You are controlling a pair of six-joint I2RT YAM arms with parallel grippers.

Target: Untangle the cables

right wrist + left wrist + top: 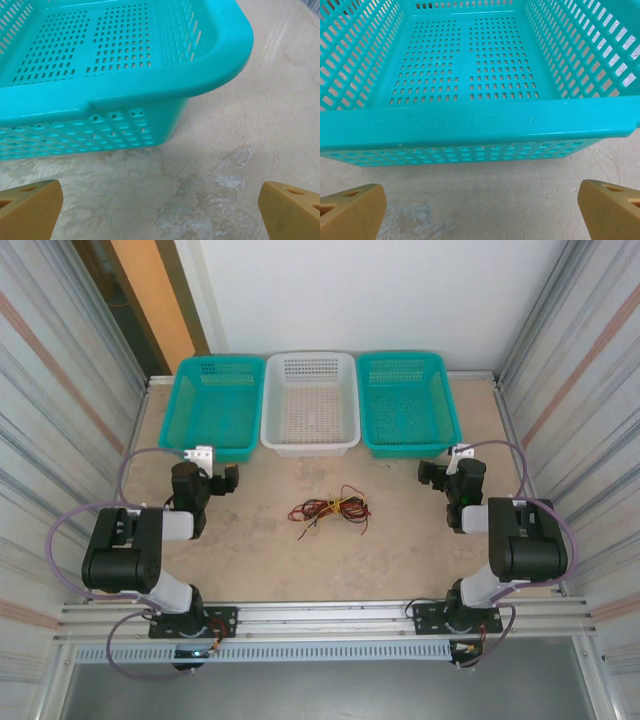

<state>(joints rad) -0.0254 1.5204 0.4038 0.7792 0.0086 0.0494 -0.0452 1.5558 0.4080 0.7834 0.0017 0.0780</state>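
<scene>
The top camera looks down from above and behind the arm bases (190, 622) over the whole table (400, 560), while the low, close wrist cameras face the near rims of the left teal basket (470, 125) and right teal basket (150, 85), both seen from overhead too.

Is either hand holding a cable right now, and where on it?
Nothing is held. The left hand and right hand are open and empty; the cables lie tangled between them, untouched.
</scene>
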